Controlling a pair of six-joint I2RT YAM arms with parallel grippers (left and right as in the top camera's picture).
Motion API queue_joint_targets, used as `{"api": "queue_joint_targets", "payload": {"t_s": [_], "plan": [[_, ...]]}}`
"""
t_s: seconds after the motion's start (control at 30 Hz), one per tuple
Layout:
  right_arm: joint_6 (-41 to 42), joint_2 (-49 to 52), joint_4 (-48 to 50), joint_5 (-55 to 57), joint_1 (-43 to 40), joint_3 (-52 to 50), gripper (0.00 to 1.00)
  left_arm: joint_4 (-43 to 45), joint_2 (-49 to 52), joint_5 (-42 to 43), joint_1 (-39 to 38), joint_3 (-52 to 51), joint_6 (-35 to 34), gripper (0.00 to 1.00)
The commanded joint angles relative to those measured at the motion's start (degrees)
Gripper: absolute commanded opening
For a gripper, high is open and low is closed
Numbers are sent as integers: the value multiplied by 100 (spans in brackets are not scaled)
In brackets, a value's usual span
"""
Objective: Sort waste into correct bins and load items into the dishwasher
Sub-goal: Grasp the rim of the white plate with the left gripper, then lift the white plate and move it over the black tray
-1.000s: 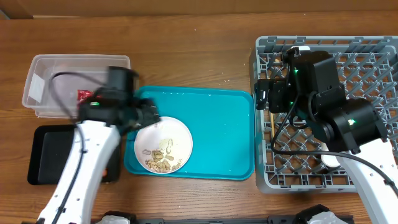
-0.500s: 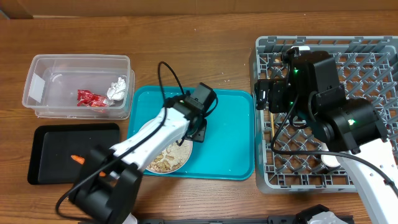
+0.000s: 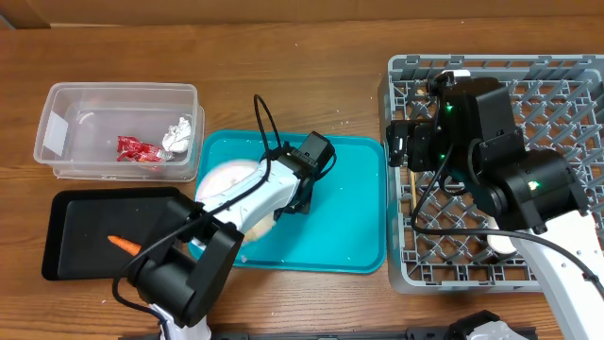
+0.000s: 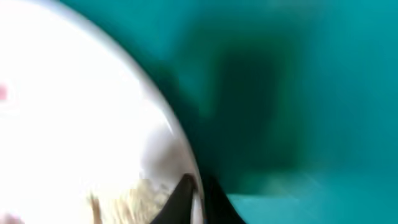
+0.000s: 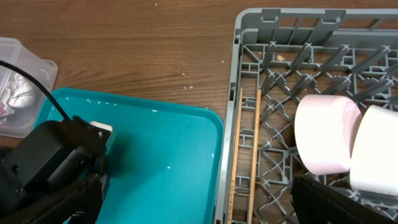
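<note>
The white plate [image 3: 222, 179] is tipped up on the teal tray [image 3: 349, 208]. My left gripper [image 3: 294, 200] is shut on its right rim. The left wrist view, though blurred, shows the plate [image 4: 81, 106] with its rim pinched in my gripper [image 4: 200, 196], and beige scraps [image 4: 124, 202] lying on it. A carrot [image 3: 123, 246] rests in the black tray [image 3: 75, 217]. The clear tub [image 3: 66, 104] holds a red wrapper [image 3: 137, 149] and a tissue [image 3: 177, 135]. My right gripper [image 5: 199, 211] hangs open over the grey rack [image 5: 292, 18], which holds the chopsticks [image 5: 236, 155] and two bowls [image 5: 326, 134].
The rack [image 3: 406, 76] fills the table's right side, against the teal tray's right edge. The tub and black tray sit left of the teal tray. Small crumbs dot the wooden table [image 3: 302, 76] behind the tray.
My left arm swung from over the bins to the plate, and its gripper shut on the rim. The plate has tipped up. The right arm has not moved.
</note>
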Motion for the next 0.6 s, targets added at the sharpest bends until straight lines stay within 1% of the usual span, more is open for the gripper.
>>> {"api": "queue_joint_targets", "payload": {"t_s": [0.0, 0.1, 0.2, 0.23, 0.37, 0.5, 0.57], "plan": [[15, -15, 31, -17, 20, 131, 100, 186, 219, -306, -11, -13, 387, 4], [15, -15, 31, -15, 20, 131, 100, 313, 219, -337, -11, -13, 581, 4], [15, -15, 31, -15, 20, 131, 100, 348, 219, -334, -11, -11, 579, 4], [15, -15, 31, -15, 20, 131, 100, 345, 219, -334, -13, -11, 579, 3], [15, -15, 31, -17, 20, 131, 100, 273, 219, -332, -122, 2, 579, 4], [15, -15, 31, -17, 20, 131, 100, -116, 219, -332, -409, 203, 553, 4], [15, -15, 31, -15, 20, 131, 100, -356, 219, -345, -544, 387, 424, 4]]}}
